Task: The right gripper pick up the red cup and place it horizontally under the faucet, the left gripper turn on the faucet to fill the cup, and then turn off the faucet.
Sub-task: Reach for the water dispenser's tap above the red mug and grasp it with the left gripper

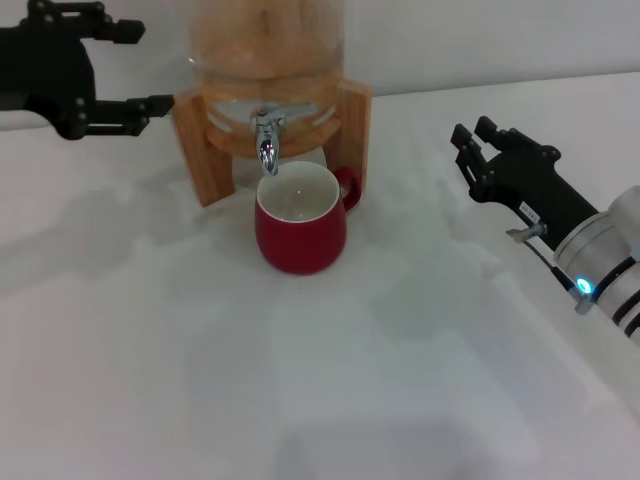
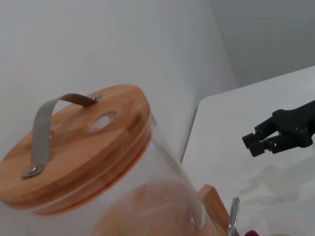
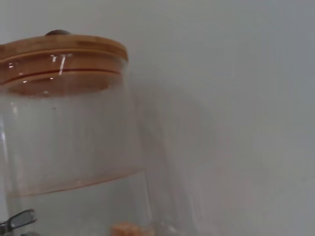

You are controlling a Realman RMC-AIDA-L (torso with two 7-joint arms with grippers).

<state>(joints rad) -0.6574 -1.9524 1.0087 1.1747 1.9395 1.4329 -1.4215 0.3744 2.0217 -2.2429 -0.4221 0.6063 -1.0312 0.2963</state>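
The red cup (image 1: 300, 228) stands upright on the white table (image 1: 300, 400), directly below the spout of the faucet (image 1: 267, 135), its small loop handle turned toward the wooden stand (image 1: 205, 150) on the robot's right side. It looks like glazed ceramic: stiff, fairly heavy for its size, slick on the outside, and likely to chip if knocked against the stand. A grip across the rounded body, or over the rim, seems safer than the tiny handle, which sits close to the wood. The off-white inside shows no clear water level.

The faucet is small, shiny chrome with a short lever. It should turn stiffly and offer little surface, so the fingers need to catch the lever squarely, coming in from the front above the cup.

The left hand (image 1: 125, 85) hovers beside the glass jar (image 1: 265, 40), above and outward of the stand on the left, fingers spread and holding nothing. The right hand (image 1: 480, 150) hangs well to the right of the cup, above the table, also released and empty; the left wrist view shows it (image 2: 261, 142) beyond the jar.

The jar with its wooden lid (image 2: 78, 152) and metal strap crowds the space over the faucet, and the stand's legs flank the cup, so approach is narrow from either side.
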